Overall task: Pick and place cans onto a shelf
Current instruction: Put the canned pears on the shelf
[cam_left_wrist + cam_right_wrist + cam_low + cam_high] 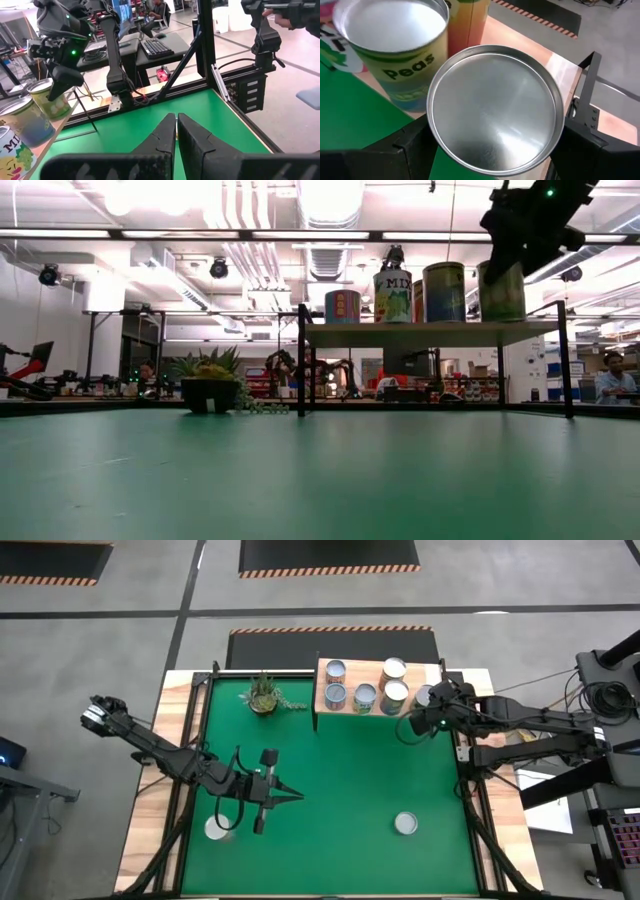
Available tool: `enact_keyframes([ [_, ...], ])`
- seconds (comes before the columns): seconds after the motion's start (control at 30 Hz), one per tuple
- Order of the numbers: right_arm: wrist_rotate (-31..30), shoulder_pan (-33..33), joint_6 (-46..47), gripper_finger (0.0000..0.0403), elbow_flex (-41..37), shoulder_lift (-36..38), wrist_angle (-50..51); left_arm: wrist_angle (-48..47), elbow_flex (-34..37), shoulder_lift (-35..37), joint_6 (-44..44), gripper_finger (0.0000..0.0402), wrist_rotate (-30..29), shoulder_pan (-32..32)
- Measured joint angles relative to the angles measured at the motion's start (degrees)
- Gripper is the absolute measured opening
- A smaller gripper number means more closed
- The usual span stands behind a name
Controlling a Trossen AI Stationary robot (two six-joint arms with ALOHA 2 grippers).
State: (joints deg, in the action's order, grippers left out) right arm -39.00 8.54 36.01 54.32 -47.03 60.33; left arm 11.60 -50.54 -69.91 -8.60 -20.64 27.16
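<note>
Flat green mat on table with pale wood rim. Right gripper at shelf's right end, fingers wide around shiny silver-topped metal can. Five more cans stand on light-wood shelf on thin black legs; two cans sit on mat. Left gripper pressed together, holding nothing. Small potted plant beside shelf. Room behind: desks, ceiling lights

Both arms reach over the table, left high and near, right far.
The left gripper sits in the near left area, fingers pressed together, pointing right. The right gripper is at the far right, its fingers spread wide around a can.
</note>
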Motion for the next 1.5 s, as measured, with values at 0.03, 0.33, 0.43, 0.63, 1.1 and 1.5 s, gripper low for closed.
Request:
enact_keyframes([
  [0.03, -0.03, 0.13, -0.01, 0.0299, -0.07, -0.09, -0.05, -0.07, 0.0, 0.0, 0.02, 0.0001, 0.0, 0.0],
  [0.33, -0.01, 0.13, -1.53, 0.0335, -0.24, -0.46, -1.51, -0.03, 0.0, 0.44, -0.34, 0.0001, 0.0, 0.0],
  [0.43, -0.03, 0.13, -1.62, 0.0351, -0.24, -0.41, -1.51, -0.03, 0.0, 0.63, -0.13, 0.0001, 0.0, 0.0],
  [0.63, -0.02, 0.13, -2.9, 0.0352, 1.91, -0.3, -0.65, -0.03, 0.0, 0.66, 0.55, 0.0001, 0.0, 0.0],
  [1.1, 7.73, -0.03, -4.74, 0.0323, 14.32, -0.32, 1.97, -0.03, 0.0, 0.66, 0.11, 0.0001, 0.0, 0.0],
  [1.5, 19.08, -0.03, 2.41, 0.0166, 10.1, -0.43, 12.76, -0.09, 0.0, 0.66, 0.1, 0.0001, 0.02, 0.02],
])
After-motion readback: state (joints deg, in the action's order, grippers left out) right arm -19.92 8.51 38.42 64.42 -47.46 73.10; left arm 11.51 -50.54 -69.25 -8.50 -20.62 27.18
